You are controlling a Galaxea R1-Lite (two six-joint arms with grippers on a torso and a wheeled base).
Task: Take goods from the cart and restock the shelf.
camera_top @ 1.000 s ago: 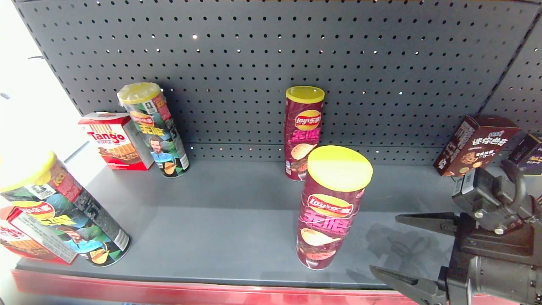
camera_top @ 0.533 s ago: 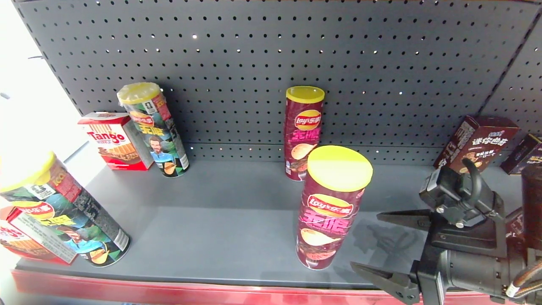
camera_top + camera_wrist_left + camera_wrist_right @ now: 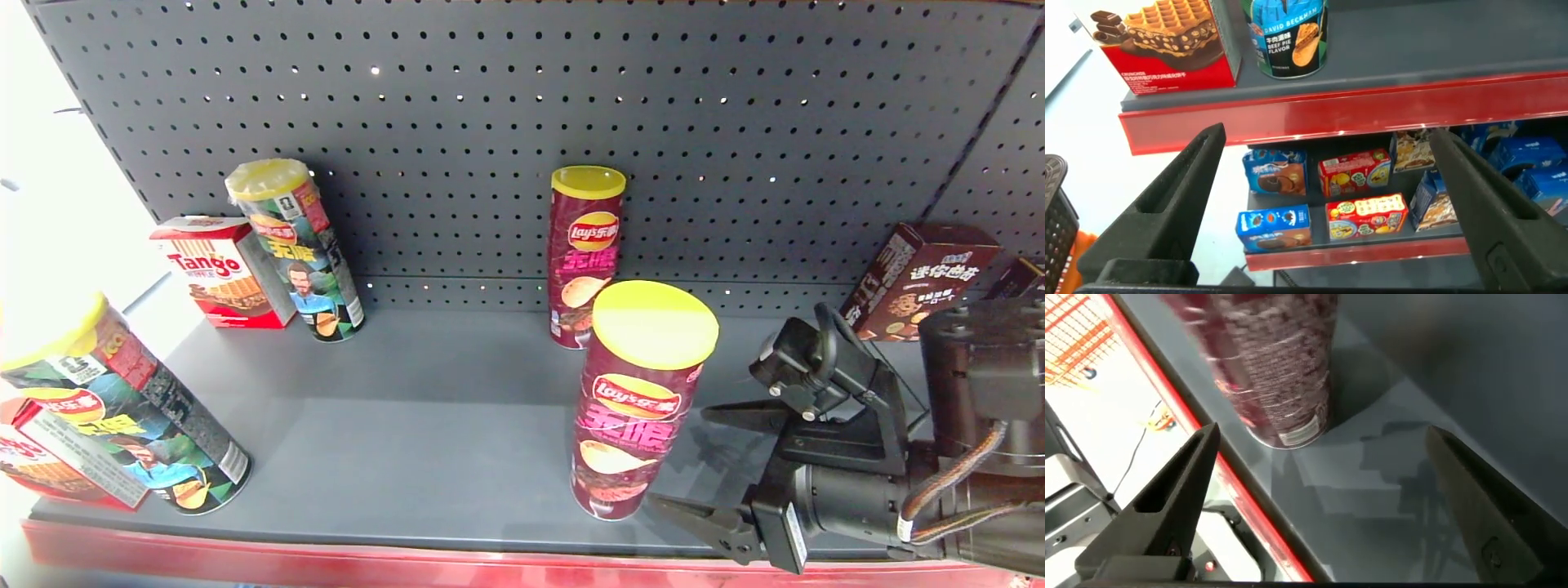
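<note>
Right pincer point(image 3: 712, 464) is spread wide and empty, held level at the front edge of the shelf point(image 3: 408, 425). Just ahead of its fingertips, near but not touching, stands the front maroon can point(image 3: 641, 400). It is upright, with a yellow lid point(image 3: 655, 322) seated on top. Farther beyond it, by the perforated back panel, stands a second maroon can point(image 3: 584, 253), also lidded.

Left pincer point(image 3: 1327, 204) is likewise spread and empty, held off the red front lip point(image 3: 1355, 106) of the shelf. A wafer box point(image 3: 1159, 41) and a printed can point(image 3: 1288, 37) stand beyond it.

Handling, as judged:
- The front maroon can is probably a light tube, stiff but crushable under hard pressure.
- Its glossy wall may slip.
- It is tall and narrow, so a nudge near the lid could tip it.
- Take hold across the body at mid-height, clear of the lid.

Both maroon cans are closed, so their contents cannot be seen.
</note>
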